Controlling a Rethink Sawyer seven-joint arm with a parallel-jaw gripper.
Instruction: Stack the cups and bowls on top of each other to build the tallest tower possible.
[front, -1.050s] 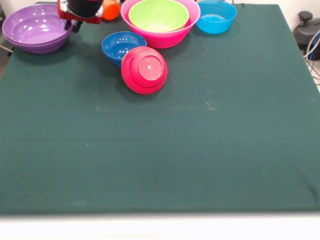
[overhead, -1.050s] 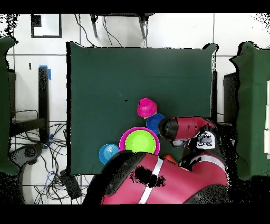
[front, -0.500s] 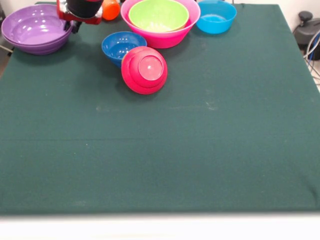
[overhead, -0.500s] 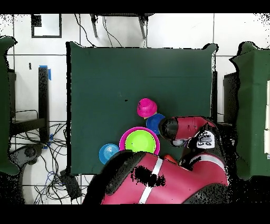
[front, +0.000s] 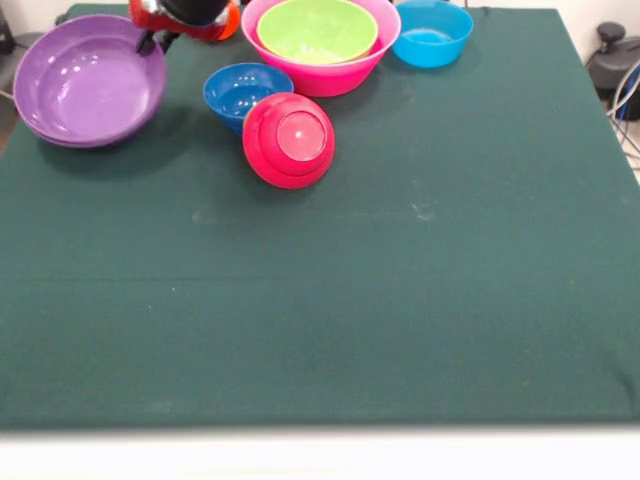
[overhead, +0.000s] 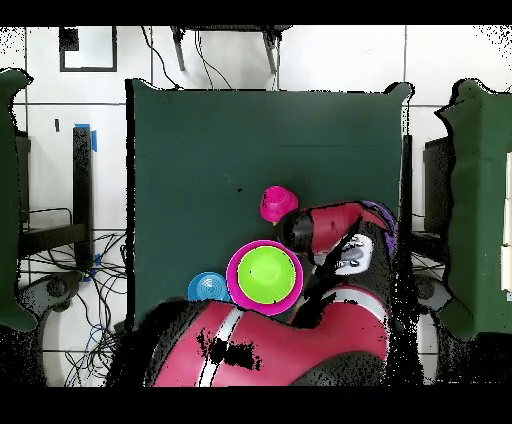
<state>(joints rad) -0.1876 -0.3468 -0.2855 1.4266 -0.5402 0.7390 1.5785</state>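
So the purple bowls (front: 88, 88) sit nested one inside the other at the far left of the green table (front: 400, 300), and they're tipped up so the inside faces the front camera, with the far rim raised. The gripper (front: 160, 38) is right at that raised rim near the top edge of the front view, under the red arm (front: 185, 15), and it looks like it has the rim, but honestly I can't tell how wide the claw is or whether it's really clamped. Next to that, the dark blue bowl (front: 245, 92) sits upright with the crimson bowl (front: 289, 139) leaning against its front side, bottom facing the camera. Behind those is the big pink bowl (front: 322, 68) with the lime green bowl (front: 318, 30) nested inside it, and the light blue bowl (front: 432, 33) is just beside the pink one, toward the far right. A bit of the orange cup (front: 228, 18) peeks out behind the arm at the top. From overhead the arm covers most of that corner, only a sliver of purple shows past it. No tower anywhere, everything's low along the table's far side.
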